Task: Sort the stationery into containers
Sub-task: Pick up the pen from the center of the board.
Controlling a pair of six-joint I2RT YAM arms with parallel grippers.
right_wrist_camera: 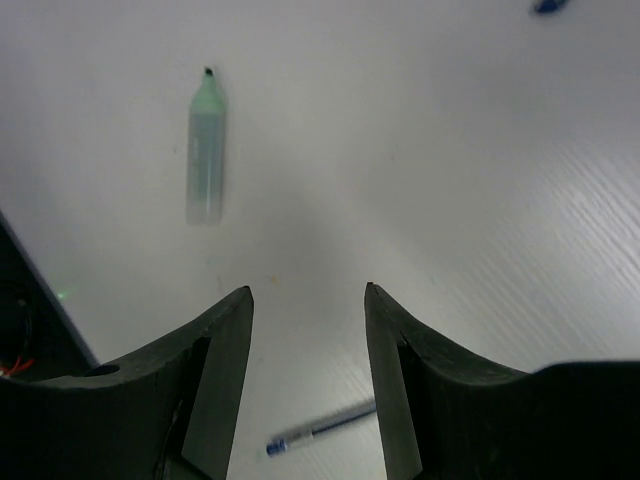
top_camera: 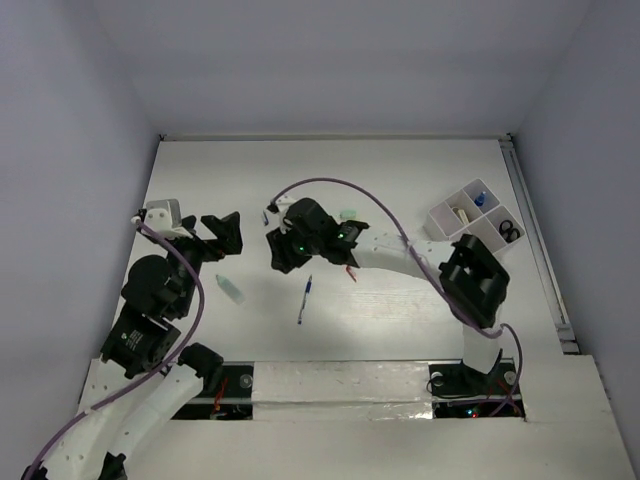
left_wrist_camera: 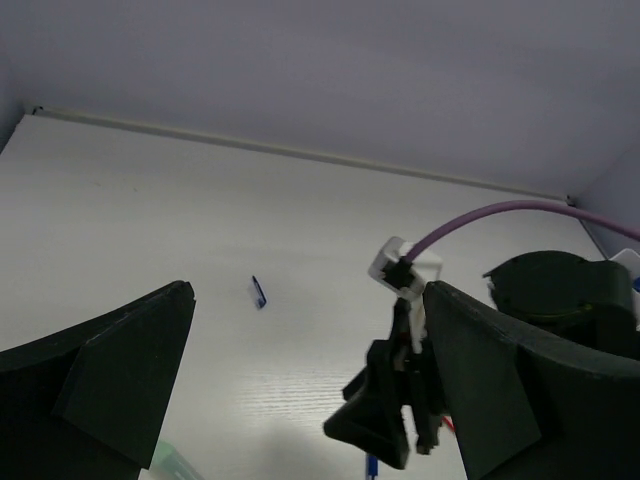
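The white organiser tray (top_camera: 442,222) stands at the right; it holds black scissors (top_camera: 508,231), a blue item (top_camera: 482,200) and a pale item (top_camera: 459,213). A blue-white pen (top_camera: 304,298) lies mid-table and shows between my right fingers (right_wrist_camera: 320,428). A mint green marker (top_camera: 230,289) lies left of it and shows in the right wrist view (right_wrist_camera: 205,150). A red pencil (top_camera: 350,273) is partly hidden under the right arm. My right gripper (top_camera: 277,252) (right_wrist_camera: 308,295) is open and empty above the table, between marker and pen. My left gripper (top_camera: 232,236) (left_wrist_camera: 310,330) is open and empty.
A mint green eraser (top_camera: 347,213) lies behind the right wrist. A tiny blue bit (left_wrist_camera: 258,292) lies on the table beyond the left gripper and shows in the right wrist view (right_wrist_camera: 547,6). The right gripper (left_wrist_camera: 395,405) and its purple cable (left_wrist_camera: 500,212) are close to the left gripper's right.
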